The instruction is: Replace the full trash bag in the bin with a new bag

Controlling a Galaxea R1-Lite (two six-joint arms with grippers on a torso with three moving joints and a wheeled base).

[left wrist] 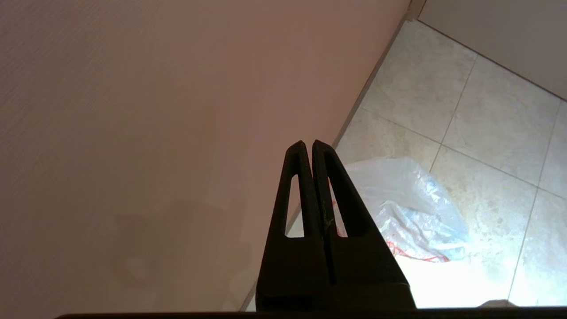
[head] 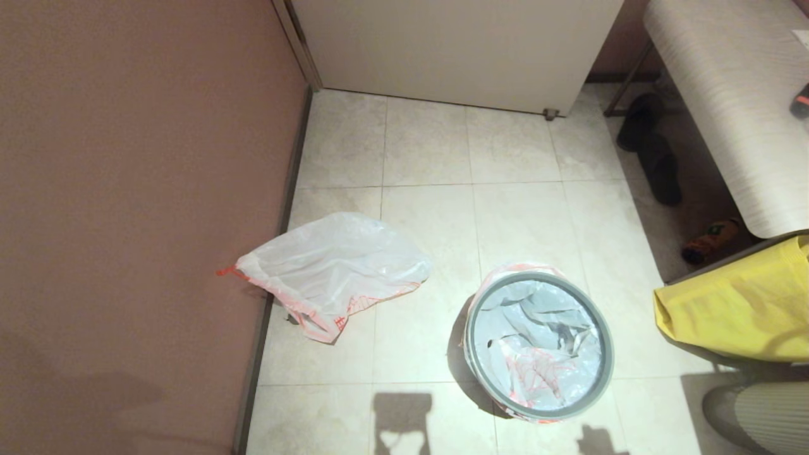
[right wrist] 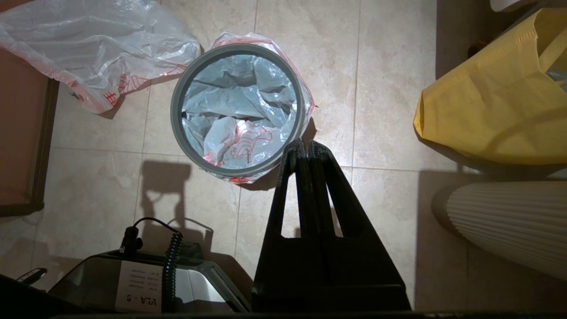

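The full trash bag [head: 335, 272] lies crumpled on the floor tiles by the left wall, with its red-orange hem toward me; it also shows in the wrist views [left wrist: 412, 208] [right wrist: 88, 40]. To its right stands the bin [head: 469, 363] with its grey rim ring [head: 608, 354] seated on top. The new bag [head: 537, 341] lines the inside, crumpled, its red-orange drawing showing, its hem folded out under the ring [right wrist: 177, 102]. My left gripper [left wrist: 308, 144] hangs shut and empty above the wall's foot. My right gripper [right wrist: 305, 144] is shut and empty, above the floor beside the bin.
A pink wall [head: 139, 189] runs along the left and a white door [head: 455, 44] closes the back. A yellow fabric bag [head: 739, 303], a bench [head: 733, 95], dark shoes [head: 651, 151] and a ribbed white object [head: 765, 417] crowd the right. My base [right wrist: 133, 283] is near.
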